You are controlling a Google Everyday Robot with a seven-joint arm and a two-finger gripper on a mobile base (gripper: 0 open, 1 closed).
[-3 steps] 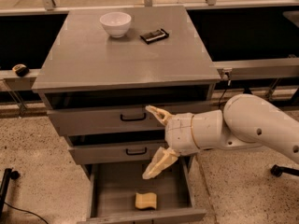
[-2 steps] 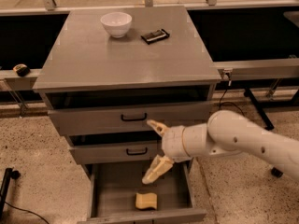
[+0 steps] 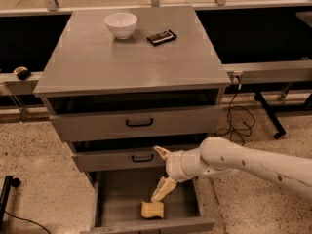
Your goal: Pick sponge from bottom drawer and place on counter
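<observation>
We saw the arm's cream two-finger gripper (image 3: 155, 174) at the front of the grey metal cabinet, over the open bottom drawer (image 3: 117, 195). Its fingers were spread wide apart and held nothing. The upper finger sat in open air in front of the middle drawer (image 3: 112, 159), and the lower one pointed down into the bottom drawer.

A second earlier the gripper hung higher, level with the two upper drawer fronts and well above the sponge. It had since dropped and tipped downward, so the lower fingertip was closer to the small pale yellow foam sponge (image 3: 152, 209). We could not tell how close it was, or whether it was touching yet.

The sponge had not moved. It lay flat on the drawer floor near the front edge, about midway across.

The flat grey counter (image 3: 131, 62) carried only a white bowl (image 3: 121, 24) and a dark flat packet (image 3: 161, 37) near the back.

We judged this to be the approach step, still under way. Next the fingers would need to straddle the sponge and then close. The grasp, lift and placing on the counter were all not yet done.
</observation>
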